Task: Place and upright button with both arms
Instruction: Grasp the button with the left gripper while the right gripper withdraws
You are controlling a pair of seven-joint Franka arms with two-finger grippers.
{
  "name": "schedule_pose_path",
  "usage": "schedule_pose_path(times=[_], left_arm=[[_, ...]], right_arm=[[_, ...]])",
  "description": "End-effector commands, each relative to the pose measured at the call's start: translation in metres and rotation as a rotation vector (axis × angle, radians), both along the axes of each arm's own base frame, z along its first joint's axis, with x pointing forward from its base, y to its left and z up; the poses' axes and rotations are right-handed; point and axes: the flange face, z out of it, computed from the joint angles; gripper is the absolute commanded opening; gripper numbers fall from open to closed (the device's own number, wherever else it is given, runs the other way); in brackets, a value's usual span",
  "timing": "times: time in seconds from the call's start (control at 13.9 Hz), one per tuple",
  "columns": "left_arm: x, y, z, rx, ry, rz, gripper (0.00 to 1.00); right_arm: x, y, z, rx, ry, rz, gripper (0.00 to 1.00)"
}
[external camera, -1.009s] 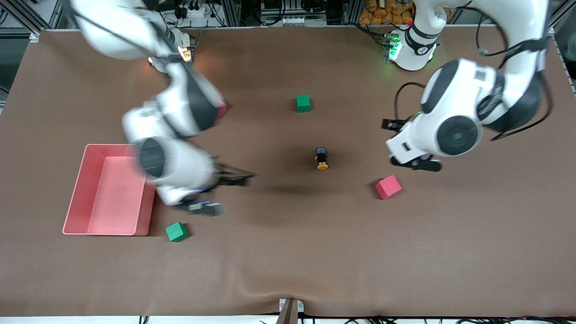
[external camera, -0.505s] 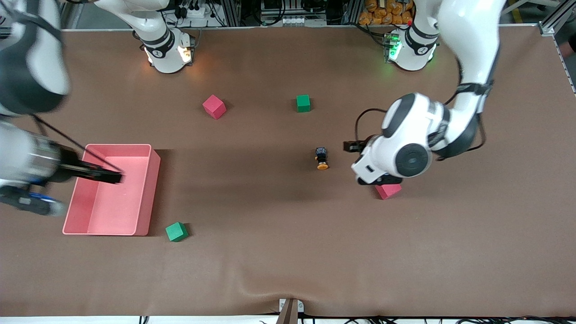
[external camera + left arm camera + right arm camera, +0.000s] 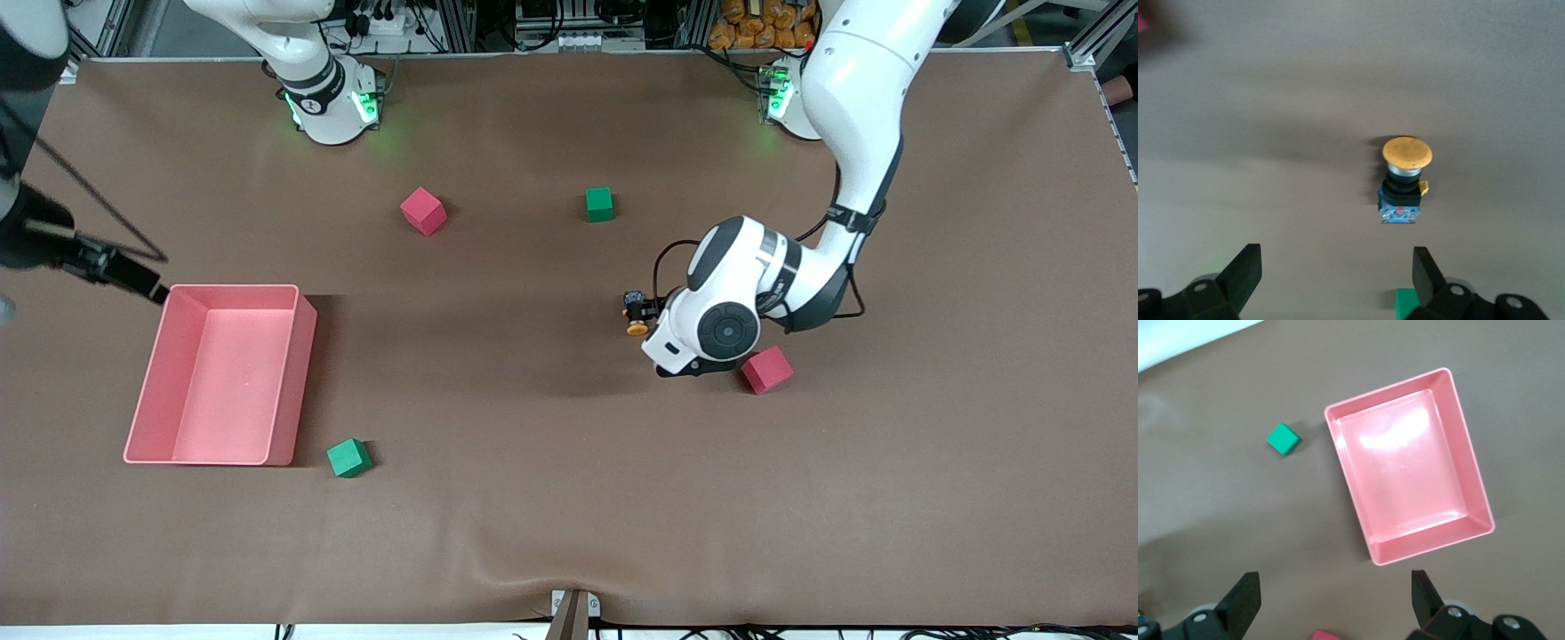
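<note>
The button (image 3: 635,313) is found lying on its side on the table (image 3: 551,498), near its middle, orange cap toward the front camera. The left gripper (image 3: 1331,277) is held spread wide just over it, nothing grasped. The right gripper (image 3: 1331,597), likewise spread and empty, is high up near the pink tray (image 3: 1405,470), still moving. A slip is judged possible: the round cap could roll away if the fingers close off-centre. In the front view the left gripper is partly hidden under its own wrist, and the right arm is mostly cut off.
</note>
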Motion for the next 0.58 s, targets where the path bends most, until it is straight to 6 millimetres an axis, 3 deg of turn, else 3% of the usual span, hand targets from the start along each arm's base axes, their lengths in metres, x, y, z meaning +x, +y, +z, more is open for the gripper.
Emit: schedule_pose_path(times=[0.0, 0.14, 0.22, 0.29, 0.43, 0.5], left_arm=[[-0.007, -0.020, -0.020, -0.005, -0.002, 0.002, 1.00], [-0.011, -0.023, -0.035, 0.005, 0.014, -0.004, 0.94], [-0.011, -0.023, -0.042, 0.006, 0.022, -0.003, 0.91], [-0.014, -0.025, -0.050, 0.009, 0.026, -0.006, 0.86], [-0.019, -0.032, -0.057, 0.007, 0.024, -0.019, 0.83], [-0.020, -0.035, -0.058, 0.003, 0.019, -0.021, 0.82]], right_arm=[[-0.047, -0.018, -0.001, 0.013, -0.015, 0.061, 1.00], [-0.033, -0.017, 0.011, -0.004, -0.040, 0.069, 1.00], [-0.023, -0.016, 0.029, -0.013, -0.049, 0.075, 1.00], [-0.025, -0.007, 0.034, -0.020, 0.014, 0.090, 1.00], [-0.007, -0.020, 0.044, -0.037, 0.021, 0.099, 1.00], [-0.008, -0.021, 0.044, -0.036, 0.041, 0.114, 1.00]])
